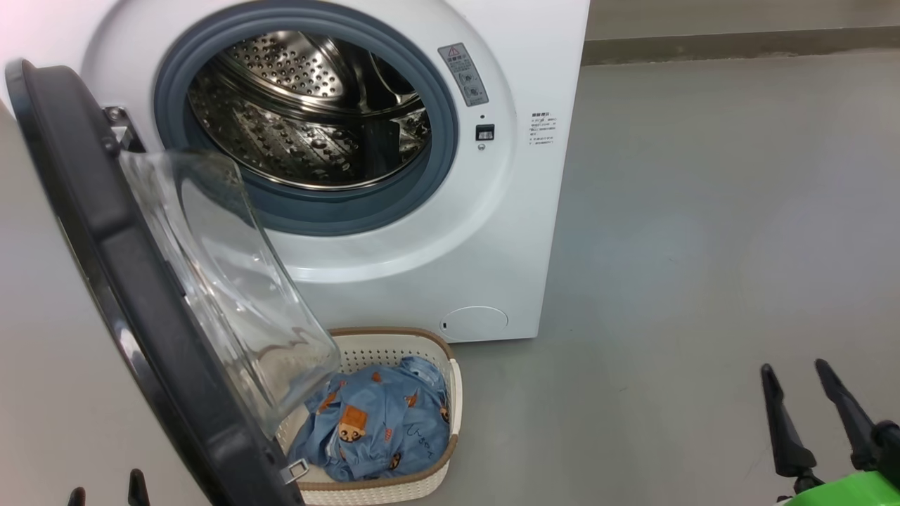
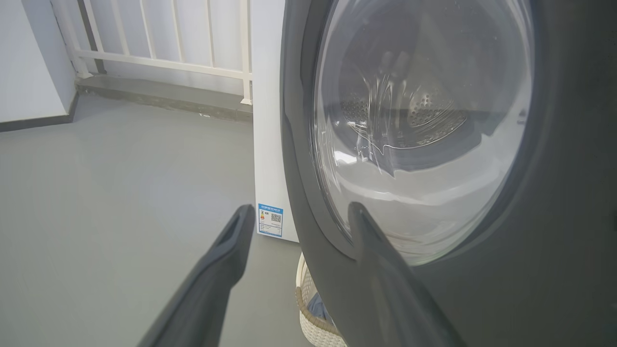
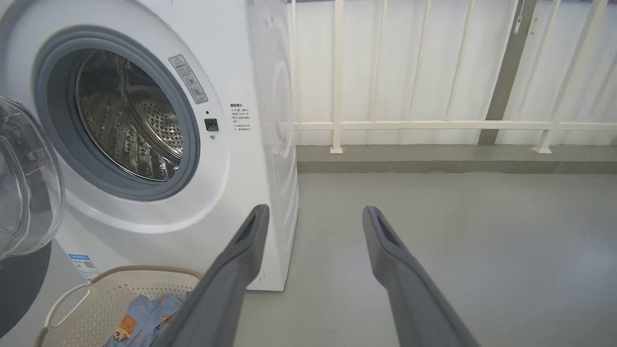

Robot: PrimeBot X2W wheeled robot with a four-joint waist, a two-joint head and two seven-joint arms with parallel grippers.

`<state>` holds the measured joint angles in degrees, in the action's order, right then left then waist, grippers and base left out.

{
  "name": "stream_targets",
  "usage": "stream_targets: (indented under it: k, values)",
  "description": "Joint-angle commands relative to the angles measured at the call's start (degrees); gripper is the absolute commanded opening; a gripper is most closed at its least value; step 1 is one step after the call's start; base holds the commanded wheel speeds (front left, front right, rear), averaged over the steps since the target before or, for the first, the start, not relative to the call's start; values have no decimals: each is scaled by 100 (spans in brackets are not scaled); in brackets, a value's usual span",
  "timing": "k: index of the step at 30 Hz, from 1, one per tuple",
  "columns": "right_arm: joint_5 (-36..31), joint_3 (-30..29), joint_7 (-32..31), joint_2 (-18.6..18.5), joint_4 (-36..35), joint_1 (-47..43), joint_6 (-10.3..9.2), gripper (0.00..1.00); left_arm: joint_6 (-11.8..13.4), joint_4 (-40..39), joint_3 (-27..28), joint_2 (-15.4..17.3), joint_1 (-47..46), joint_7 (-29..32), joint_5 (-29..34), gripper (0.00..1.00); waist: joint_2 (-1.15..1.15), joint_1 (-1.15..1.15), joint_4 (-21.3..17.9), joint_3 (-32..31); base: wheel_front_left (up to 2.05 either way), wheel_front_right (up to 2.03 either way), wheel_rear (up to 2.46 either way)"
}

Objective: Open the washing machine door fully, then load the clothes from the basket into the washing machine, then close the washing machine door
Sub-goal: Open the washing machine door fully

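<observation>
Left gripper (image 2: 301, 207) is hanging spread wide and carrying nothing, one finger lying across the outer face of the washing machine door (image 1: 105, 232), the other past its edge; contact unclear. Right gripper (image 1: 794, 367) is also gaping empty, waiting over bare floor well right of the basket (image 1: 394, 330). Door is standing swung out, its glass bowl overhanging the basket's left side and partly covering the clothes (image 1: 380, 422) lying inside. Judging: door is probably needing a wider swing, since it is blocking the pick. Washing machine (image 1: 492, 246) drum is showing empty.
</observation>
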<state>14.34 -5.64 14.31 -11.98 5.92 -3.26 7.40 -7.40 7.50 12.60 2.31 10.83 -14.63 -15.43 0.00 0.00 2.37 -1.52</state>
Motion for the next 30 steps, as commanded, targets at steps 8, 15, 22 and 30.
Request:
stream_targets:
  k: [8, 15, 22, 30]
  values:
    - [-156, -265, 69, 194, -229, -99, 9, 100, -9, -145, 197, 88, 41, -37, 8, 100, 0, 0, -21, -20, 0, 0, 0]
    - [-234, 8, 69, 75, 302, -110, 9, 100, -9, -138, 154, 91, 59, -37, 2, 100, 0, 0, 24, -46, 0, 0, 0]
    - [-356, 58, 69, 83, 431, -2, 9, 100, -9, -153, 174, 88, 52, -37, 2, 100, 0, 0, 77, -38, 0, 0, 0]
    - [-397, 130, 69, 92, 419, 53, 9, 100, -9, -154, 184, 85, 36, -37, -5, 100, 0, 0, 124, -17, 0, 0, 0]
